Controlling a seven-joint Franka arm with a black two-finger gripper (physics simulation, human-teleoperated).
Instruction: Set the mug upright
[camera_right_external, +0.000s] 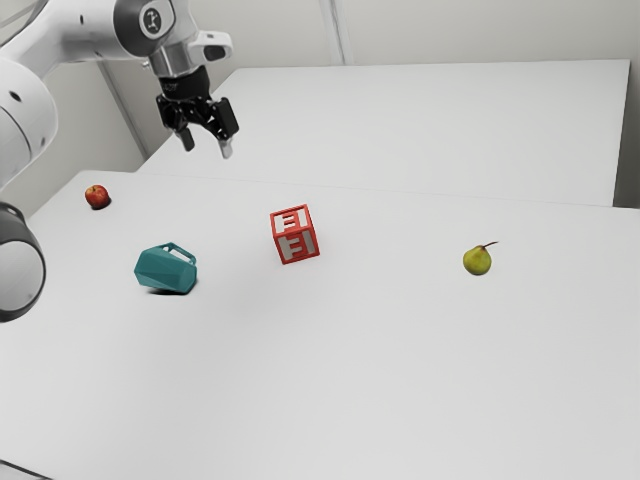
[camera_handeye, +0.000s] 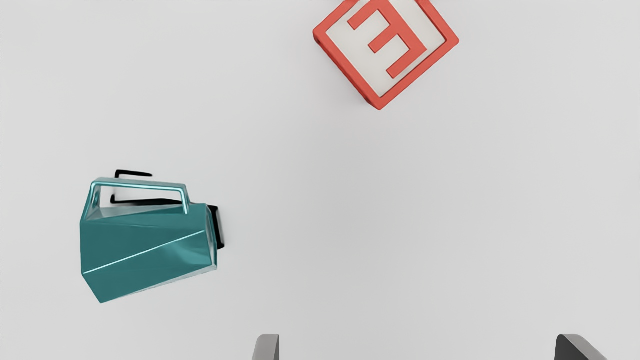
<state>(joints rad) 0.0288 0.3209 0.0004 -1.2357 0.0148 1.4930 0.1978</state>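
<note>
Teal mug (camera_right_external: 165, 270) on its side, open tabletop (camera_right_external: 235, 300) between it and the letter block (camera_right_external: 295, 235); apple (camera_right_external: 97, 197) near an edge, pear (camera_right_external: 477, 261) well apart, hand (camera_right_external: 207, 148) overhead, spread wide.

Teal mug (camera_handeye: 147, 245) lying on its side on the desk (camera_handeye: 320, 200); red-framed block (camera_handeye: 387, 42) apart from it, letter E uppermost; jaws (camera_handeye: 417, 347) parted.
</note>
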